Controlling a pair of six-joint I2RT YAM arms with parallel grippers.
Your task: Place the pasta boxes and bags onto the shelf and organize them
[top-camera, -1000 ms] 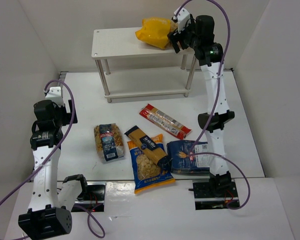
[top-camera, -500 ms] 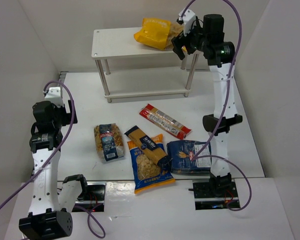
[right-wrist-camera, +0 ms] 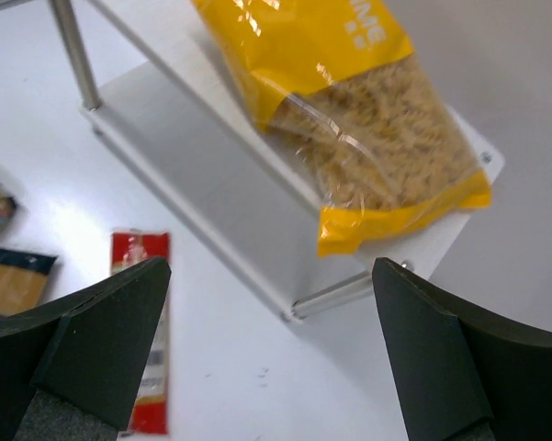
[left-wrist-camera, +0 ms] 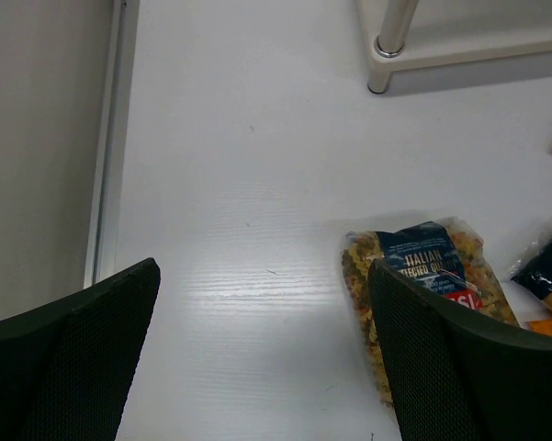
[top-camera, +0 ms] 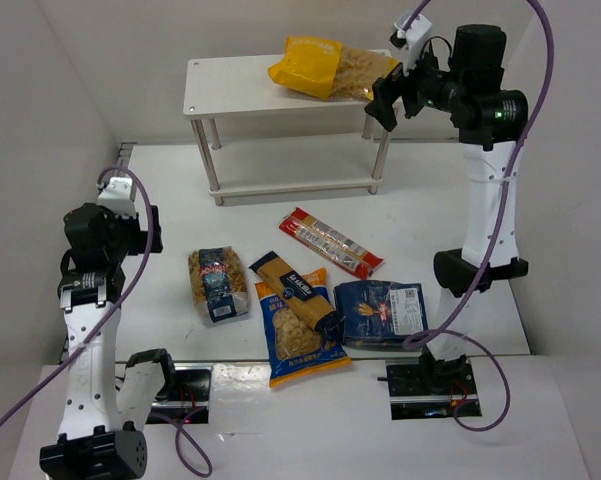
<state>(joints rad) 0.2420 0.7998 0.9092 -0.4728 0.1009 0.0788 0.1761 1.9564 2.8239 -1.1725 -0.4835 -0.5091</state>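
Observation:
The yellow-topped clear bag lies on the top board of the white shelf, at its right end; it also shows in the right wrist view. My right gripper is open and empty, just right of the shelf, clear of the bag. On the table lie the dark-blue-labelled clear bag, the red spaghetti packet, a long yellow-blue pack on a yellow-blue bag, and the dark blue pack. My left gripper is open and empty, left of the labelled bag.
White walls enclose the table on the left, back and right. The shelf's lower board shows nothing on it. A shelf leg stands at the top of the left wrist view. The arm bases and cables sit at the near edge.
My right gripper has let go of the yellow-topped bag and drawn back to the right, away from the shelf. The bag rests on the top board. The left arm shifted slightly.

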